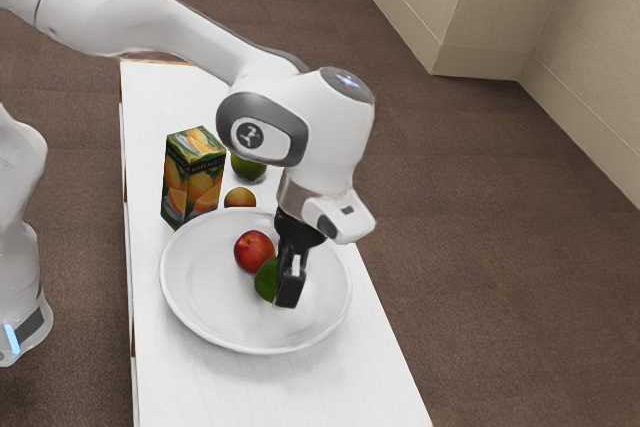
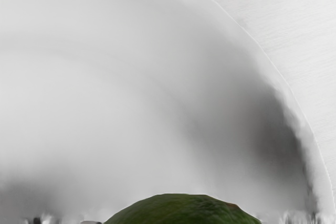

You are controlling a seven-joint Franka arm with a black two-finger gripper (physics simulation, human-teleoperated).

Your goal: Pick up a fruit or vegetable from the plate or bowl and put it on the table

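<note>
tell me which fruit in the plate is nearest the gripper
The green fruit, right beside the gripper; the red one sits farther from it, toward the carton.

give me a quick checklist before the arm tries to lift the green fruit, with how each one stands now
1. Gripper down at the green fruit: ok
2. Firm grip on the green fruit: cannot tell
3. Red fruit free of the green one: cannot tell, they look close and may touch
4. Carton upright, outside the plate: ok
5. Green fruit beyond the plate's rim, ready to set down: not ok, it is inside the rim
</note>
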